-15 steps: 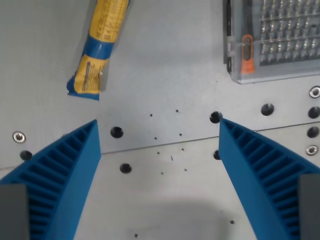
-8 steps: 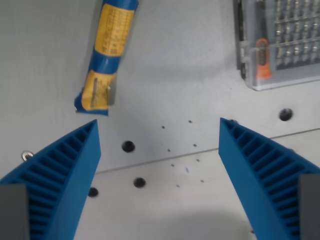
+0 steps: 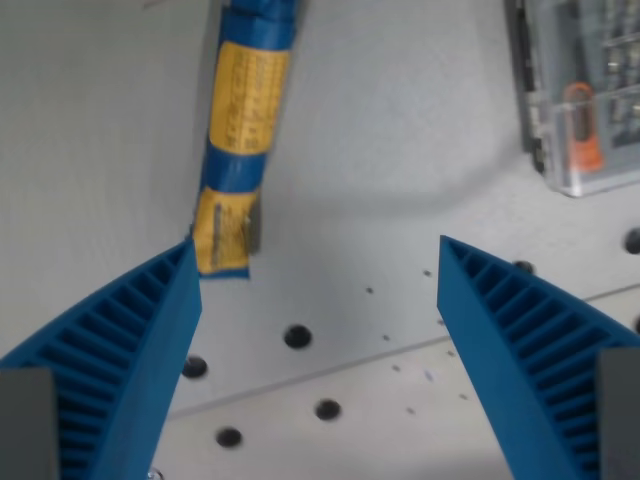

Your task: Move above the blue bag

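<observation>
Wrist view: nearest, ribbed blue two-finger gripper point(image 3: 318, 262) spread wide, nothing between its fingers point(image 3: 110, 365), one at each lower corner. Beyond, pale grey metal tabletop point(image 3: 400, 150) with dark round holes and a seam line. Farther up, long blue bag with yellow labels point(image 3: 243, 130) lying lengthwise toward the top edge, its near end just beside the tip of the finger on the wrist view's left; at far upper right, clear plastic case with an orange-handled tool point(image 3: 585, 110), well apart from the bag.

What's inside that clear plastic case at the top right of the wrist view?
Through the clear case, an orange-handled tool and rows of small metal bits show. The picture's edge cuts off the rest, and blur hides what kind of bits they are.
</observation>
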Controlling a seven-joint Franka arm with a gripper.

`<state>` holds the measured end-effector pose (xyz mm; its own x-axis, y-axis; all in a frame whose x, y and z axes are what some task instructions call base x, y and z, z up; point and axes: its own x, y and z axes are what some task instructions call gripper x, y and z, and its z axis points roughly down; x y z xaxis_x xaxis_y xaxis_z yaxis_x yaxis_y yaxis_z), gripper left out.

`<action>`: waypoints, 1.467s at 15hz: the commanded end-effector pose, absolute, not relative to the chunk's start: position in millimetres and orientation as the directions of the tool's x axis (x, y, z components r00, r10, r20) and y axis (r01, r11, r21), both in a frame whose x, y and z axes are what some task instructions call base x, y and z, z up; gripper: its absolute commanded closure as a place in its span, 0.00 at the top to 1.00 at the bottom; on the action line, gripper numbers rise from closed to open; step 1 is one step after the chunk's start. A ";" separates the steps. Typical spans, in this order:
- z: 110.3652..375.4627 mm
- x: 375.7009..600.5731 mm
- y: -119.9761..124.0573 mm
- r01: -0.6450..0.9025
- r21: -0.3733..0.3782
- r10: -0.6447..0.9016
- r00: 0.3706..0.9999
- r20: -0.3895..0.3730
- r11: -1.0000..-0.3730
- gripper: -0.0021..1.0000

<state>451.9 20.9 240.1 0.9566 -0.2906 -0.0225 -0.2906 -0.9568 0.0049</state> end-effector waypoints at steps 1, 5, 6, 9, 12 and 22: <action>226.2 450.1 28.4 -0.448 -0.026 -0.449 0.890 0.074 -0.893 1.00; 206.8 455.6 35.1 -0.485 -0.028 -0.486 0.871 0.072 -0.874 1.00; 202.3 456.9 36.6 -0.491 -0.027 -0.492 0.868 0.071 -0.871 1.00; 189.7 460.4 40.9 -0.508 -0.023 -0.508 0.859 0.069 -0.861 1.00; 178.9 463.5 44.5 -0.517 -0.018 -0.517 0.853 0.070 -0.855 1.00; 158.4 469.7 52.4 -0.511 0.005 -0.510 0.858 0.064 -0.859 1.00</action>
